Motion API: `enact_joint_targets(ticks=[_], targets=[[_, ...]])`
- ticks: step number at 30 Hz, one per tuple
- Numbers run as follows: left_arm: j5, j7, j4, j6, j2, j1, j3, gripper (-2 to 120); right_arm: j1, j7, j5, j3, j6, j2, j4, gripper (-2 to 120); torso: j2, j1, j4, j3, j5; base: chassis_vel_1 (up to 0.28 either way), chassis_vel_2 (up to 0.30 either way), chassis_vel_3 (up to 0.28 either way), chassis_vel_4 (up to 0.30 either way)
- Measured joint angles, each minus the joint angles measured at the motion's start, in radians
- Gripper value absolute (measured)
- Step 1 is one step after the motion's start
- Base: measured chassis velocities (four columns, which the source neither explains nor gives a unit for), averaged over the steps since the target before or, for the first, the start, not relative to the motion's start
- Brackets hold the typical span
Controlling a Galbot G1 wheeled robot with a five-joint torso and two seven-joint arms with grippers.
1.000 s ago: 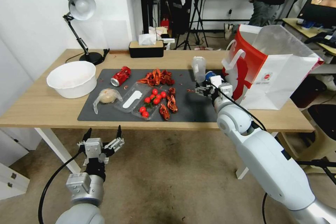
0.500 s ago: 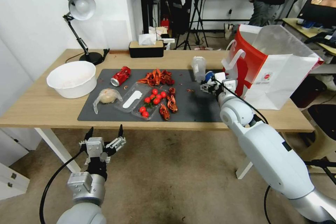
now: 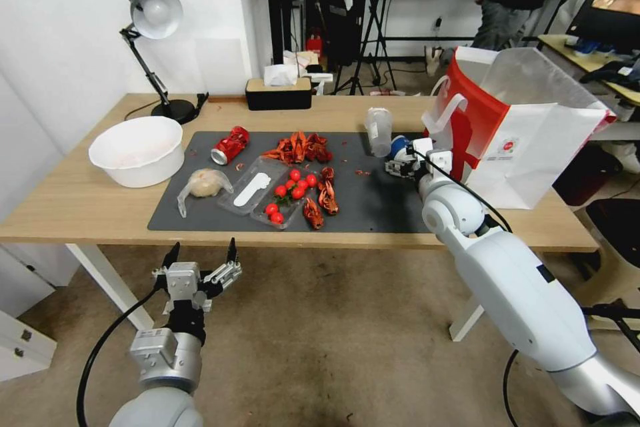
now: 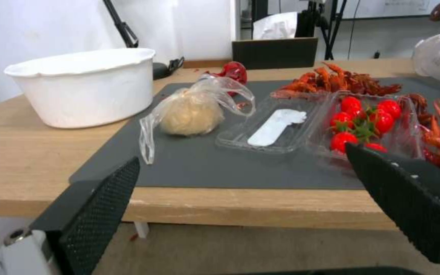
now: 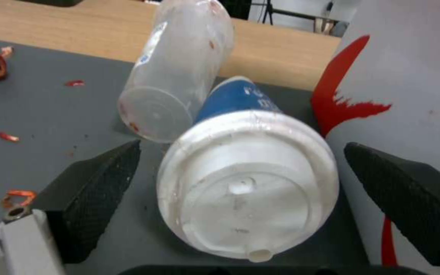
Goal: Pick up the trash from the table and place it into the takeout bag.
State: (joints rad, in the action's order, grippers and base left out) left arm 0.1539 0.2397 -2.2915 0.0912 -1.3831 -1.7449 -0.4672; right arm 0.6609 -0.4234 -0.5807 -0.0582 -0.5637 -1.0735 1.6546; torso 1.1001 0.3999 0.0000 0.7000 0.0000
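Right gripper [image 5: 240,160] had crept closer, spread wide around the blue cup [image 5: 248,179] beside the takeout bag [image 3: 527,140], lining up a grab.

A: The cup [image 5: 240,103] at the mat's [image 3: 373,200] two o'clock?
B: Blue, white lid [image 5: 248,187]. Mat dark grey.
A: The takeout bag [image 3: 533,140]?
B: White, red side panel, small red logo.

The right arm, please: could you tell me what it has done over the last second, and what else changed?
The right claw, open, moved forward across the dark grey mat to straddle the lidded blue cup beside the clear plastic cup; nothing gripped. The left claw stayed open below the table edge; trash and white-and-red paper bag unmoved.
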Motion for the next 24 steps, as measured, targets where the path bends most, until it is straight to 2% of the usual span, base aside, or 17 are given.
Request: enact_joint_targets(ticks=[24], targets=[[-0.007,0.001,-0.018,-0.001,-0.006,-0.024,-0.007,100,-0.047,0.044,-0.067,0.0,-0.003,-0.009,-0.117,100,0.0,0.0,0.0,0.0,0.0,0.0,0.0,0.0,0.0]])
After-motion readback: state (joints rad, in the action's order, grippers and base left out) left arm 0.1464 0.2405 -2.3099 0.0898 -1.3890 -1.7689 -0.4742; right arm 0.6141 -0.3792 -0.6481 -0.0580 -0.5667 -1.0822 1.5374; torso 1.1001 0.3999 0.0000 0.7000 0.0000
